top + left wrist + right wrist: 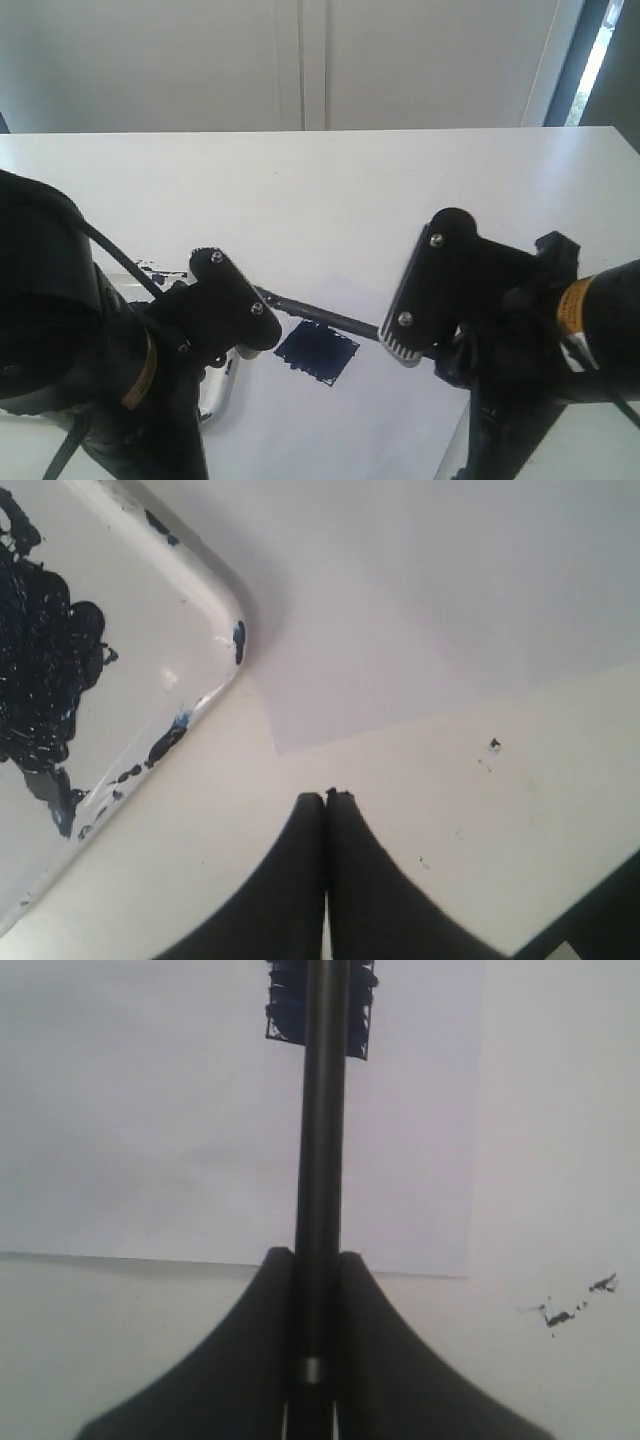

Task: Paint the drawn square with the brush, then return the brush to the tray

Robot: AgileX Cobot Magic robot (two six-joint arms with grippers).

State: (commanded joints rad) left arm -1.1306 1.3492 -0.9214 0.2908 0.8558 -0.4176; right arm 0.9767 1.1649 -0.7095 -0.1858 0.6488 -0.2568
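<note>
The white desk (pixel 330 180) carries a white paper sheet (pixel 150 1110) and, just beside it, a white rounded plastic tray (pixel 190 565) blotched with dark paint. The left hand (pixel 326 798) hangs clenched and empty near the tray's corner. The right hand (pixel 316 1255) grasps the long thin black brush (pixel 322 1110), whose shaft crosses above the small dark blue painted square (pixel 317 350).

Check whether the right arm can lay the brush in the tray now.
Likely not cleanly: the left gripper sits shut beside the tray, between it and the brush in the right gripper.
</note>
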